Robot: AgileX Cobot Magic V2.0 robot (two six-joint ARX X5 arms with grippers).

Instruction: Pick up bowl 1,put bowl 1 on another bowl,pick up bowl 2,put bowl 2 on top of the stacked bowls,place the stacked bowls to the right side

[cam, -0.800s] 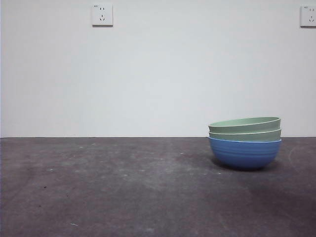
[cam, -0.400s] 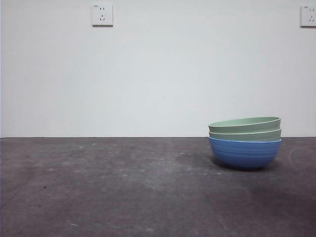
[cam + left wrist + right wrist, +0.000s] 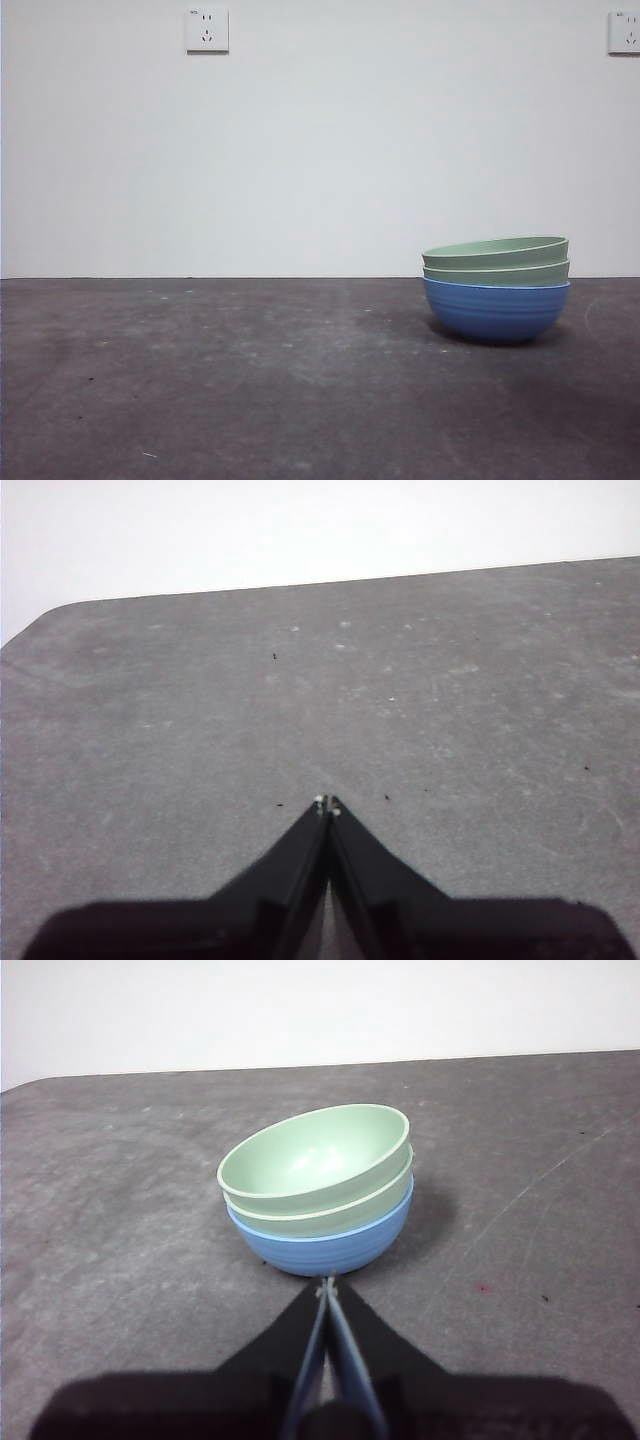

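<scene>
Black right gripper (image 3: 327, 1282) closed, just beside the stacked bowls (image 3: 318, 1192), left gripper (image 3: 327, 803) closed.

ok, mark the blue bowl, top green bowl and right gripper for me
blue bowl (image 3: 495, 312), front view, ribbed side wall.
top green bowl (image 3: 318, 1155), right wrist view, inner surface.
right gripper (image 3: 327, 1282), right wrist view, between its closed tips.

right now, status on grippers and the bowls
Left gripper shut, over bare table. Right gripper shut, empty, just short of the stacked bowls. Stack on the right side, nothing in the way.
</scene>
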